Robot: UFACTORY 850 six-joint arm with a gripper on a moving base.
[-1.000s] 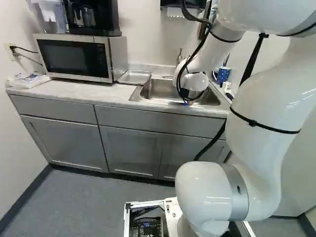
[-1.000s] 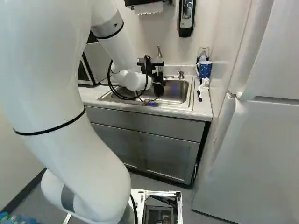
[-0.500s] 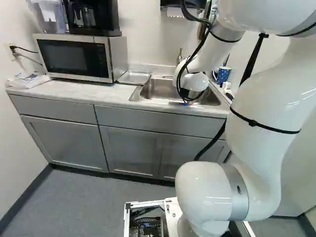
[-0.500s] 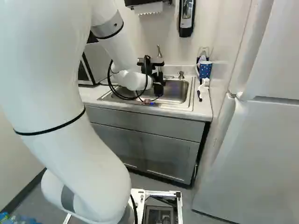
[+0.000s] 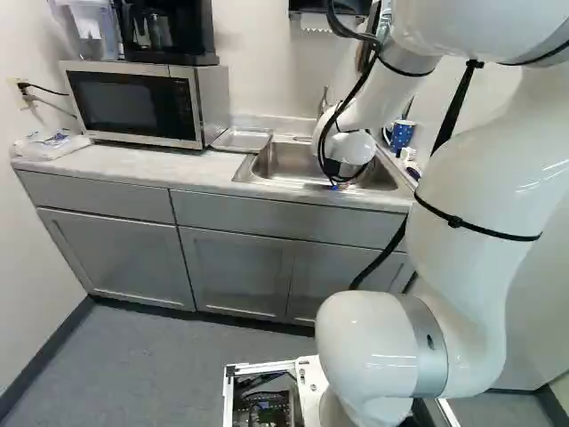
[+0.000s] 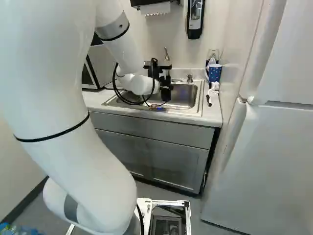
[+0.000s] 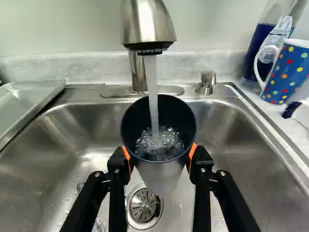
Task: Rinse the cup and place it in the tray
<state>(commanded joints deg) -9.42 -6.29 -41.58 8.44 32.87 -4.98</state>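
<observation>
In the right base view my black gripper (image 6: 166, 90) is over the sink; its fingertips are hard to make out there. The wrist view has the gripper (image 7: 160, 159) shut on the cup (image 7: 161, 174), one orange pad against each side. Upright, with a dark inside and a greyish outside, the cup stands open end up under the faucet (image 7: 148, 24). A stream of water (image 7: 152, 92) falls into it and bubbles inside. The shallow metal tray (image 5: 242, 139) lies on the counter between the microwave and the sink; the wrist view shows part of this tray (image 7: 31, 99) beside the basin.
Below the cup are the steel sink (image 7: 63, 159) and its drain (image 7: 143, 205). A dotted blue mug (image 7: 288, 72), a bottle (image 7: 276, 38) and a brush (image 7: 297, 110) stand or lie right of the basin. The microwave (image 5: 133, 105) is left of the tray; a refrigerator (image 6: 266, 161) stands far right.
</observation>
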